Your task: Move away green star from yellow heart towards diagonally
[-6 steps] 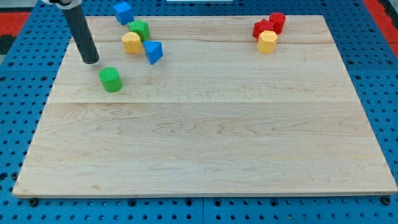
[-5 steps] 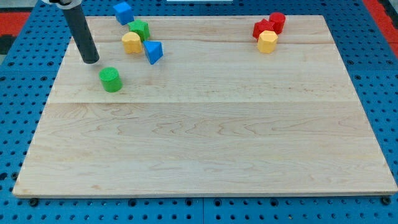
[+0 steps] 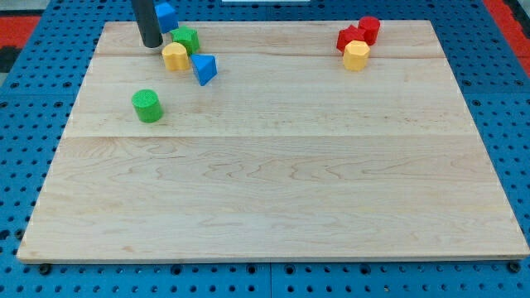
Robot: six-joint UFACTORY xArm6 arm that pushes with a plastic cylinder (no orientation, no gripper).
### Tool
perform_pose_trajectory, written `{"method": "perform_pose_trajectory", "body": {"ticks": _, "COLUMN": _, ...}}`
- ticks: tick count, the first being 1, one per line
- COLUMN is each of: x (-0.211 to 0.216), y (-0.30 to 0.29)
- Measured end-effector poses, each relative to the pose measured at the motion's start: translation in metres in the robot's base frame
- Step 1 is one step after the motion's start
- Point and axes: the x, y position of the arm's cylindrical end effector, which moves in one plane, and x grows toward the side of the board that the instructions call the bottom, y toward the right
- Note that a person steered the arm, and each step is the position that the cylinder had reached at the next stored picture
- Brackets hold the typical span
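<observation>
The green star sits near the view's top left, touching the yellow heart just below and left of it. My tip rests on the board just left of the green star and above-left of the yellow heart, a small gap away from both. The dark rod rises from it out of the view's top.
A blue cube lies just above the star, partly behind the rod. A blue triangle sits right of the heart. A green cylinder lies lower left. Two red blocks and a yellow hexagon cluster at top right.
My tip has moved up and to the right, from above-left of the green cylinder to just left of the green star. No block has moved.
</observation>
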Motion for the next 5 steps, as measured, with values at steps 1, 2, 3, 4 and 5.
{"method": "perform_pose_trajectory", "body": {"ticks": 1, "x": 0.0, "y": 0.027}}
{"method": "perform_pose_trajectory", "body": {"ticks": 2, "x": 0.01, "y": 0.099}}
{"method": "perform_pose_trajectory", "body": {"ticks": 3, "x": 0.016, "y": 0.142}}
{"method": "perform_pose_trajectory", "body": {"ticks": 4, "x": 0.016, "y": 0.136}}
{"method": "perform_pose_trajectory", "body": {"ticks": 5, "x": 0.016, "y": 0.127}}
